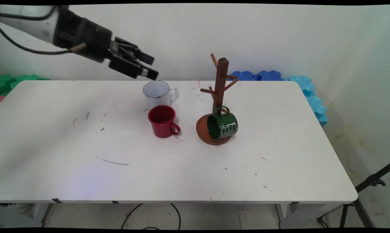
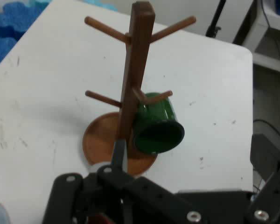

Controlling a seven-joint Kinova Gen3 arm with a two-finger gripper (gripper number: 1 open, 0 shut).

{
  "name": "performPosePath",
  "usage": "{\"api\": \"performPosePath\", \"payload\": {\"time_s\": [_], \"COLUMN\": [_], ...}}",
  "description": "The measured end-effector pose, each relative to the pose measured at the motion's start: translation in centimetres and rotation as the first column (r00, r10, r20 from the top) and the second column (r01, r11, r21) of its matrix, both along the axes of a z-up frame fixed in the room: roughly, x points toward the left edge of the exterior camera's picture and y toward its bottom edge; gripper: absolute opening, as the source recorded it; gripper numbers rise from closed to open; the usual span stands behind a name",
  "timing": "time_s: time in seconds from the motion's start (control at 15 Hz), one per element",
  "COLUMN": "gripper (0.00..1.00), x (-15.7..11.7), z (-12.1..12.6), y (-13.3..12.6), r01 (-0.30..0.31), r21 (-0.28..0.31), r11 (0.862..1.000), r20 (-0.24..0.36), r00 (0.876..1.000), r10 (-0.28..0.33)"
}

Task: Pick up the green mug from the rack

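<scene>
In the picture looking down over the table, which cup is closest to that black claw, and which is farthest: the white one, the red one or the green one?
Measured from the gripper in the main view:
1. White mug, just below the gripper, at the table's far side.
2. Red mug, standing in front of the white one, nearer the camera.
3. Green mug, off to the right, hanging on a low peg of the wooden mug tree.

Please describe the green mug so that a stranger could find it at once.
Find the wooden mug tree right of the table's middle. The green mug hangs by its handle from a low peg, over the round base. The red mug and white mug stand on the table.
</scene>
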State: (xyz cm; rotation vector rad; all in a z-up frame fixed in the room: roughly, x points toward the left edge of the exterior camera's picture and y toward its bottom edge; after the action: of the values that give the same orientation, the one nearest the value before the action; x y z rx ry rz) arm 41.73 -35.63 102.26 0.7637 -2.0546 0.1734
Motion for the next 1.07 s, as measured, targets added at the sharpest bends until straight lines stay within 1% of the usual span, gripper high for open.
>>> {"api": "performPosePath", "payload": {"time_s": [0.2,0.4,0.67,1.07], "gripper": [1.00,1.00,1.00,1.00], "x": [-2.1,-3.7,-5.9,-8.4], "z": [-1.1,-2.3,-4.8,-8.1], "y": [0.1,0.2,0.6,0.2], "r01": [-0.018,-0.034,-0.064,-0.091], "r21": [0.021,0.039,0.079,0.112], "r11": [1.000,0.999,0.995,0.990], "r20": [0.021,0.041,0.076,0.104], "r00": [1.000,0.999,0.995,0.991], "r10": [0.018,0.032,0.058,0.079]}}
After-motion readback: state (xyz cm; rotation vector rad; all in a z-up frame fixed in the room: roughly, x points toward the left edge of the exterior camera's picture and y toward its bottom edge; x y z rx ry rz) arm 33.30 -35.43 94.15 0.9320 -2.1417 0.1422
